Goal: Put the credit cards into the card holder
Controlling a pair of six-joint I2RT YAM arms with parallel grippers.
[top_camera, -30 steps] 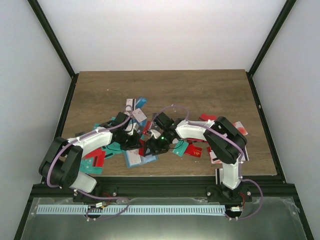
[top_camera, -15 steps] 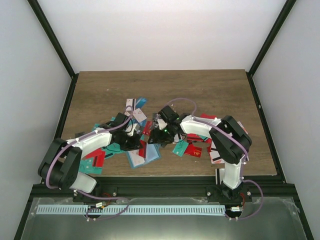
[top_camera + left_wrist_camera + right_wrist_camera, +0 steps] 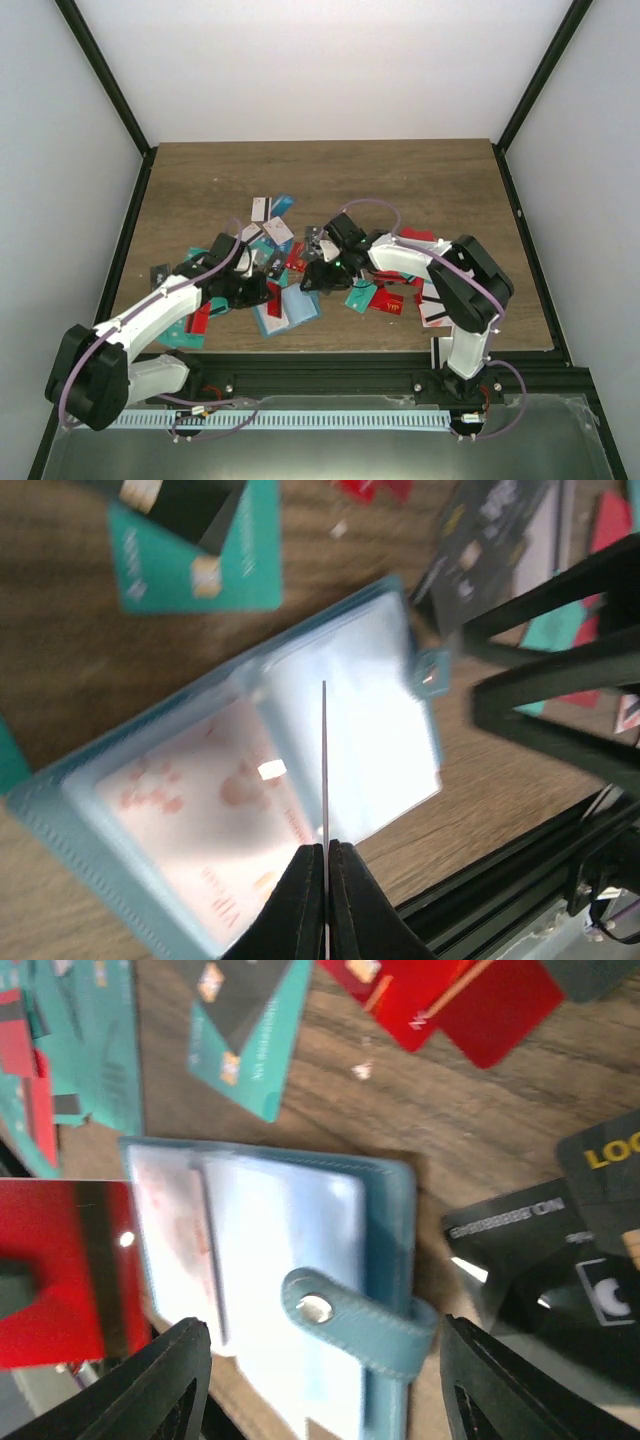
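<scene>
Top cam: fixed, high behind bases, looks down fwd over whole table. L wrist cam: v. close, looks down on open holder, card edge-on. R wrist cam: close too, same holder, card flat-on. All 3 share holder, near table's front edge.

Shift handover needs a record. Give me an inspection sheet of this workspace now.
surface: wooden table, cards strewn over its near half.
job's things: card holder lies open; credit cards loose around it.
clutter: nothing seen.
end effectors: left end effector shut on held card, edge-on above the holder; right end effector open above the holder.
cables: purple cables, one arching high on the right side.
surroundings: white walls, black frame.
</scene>
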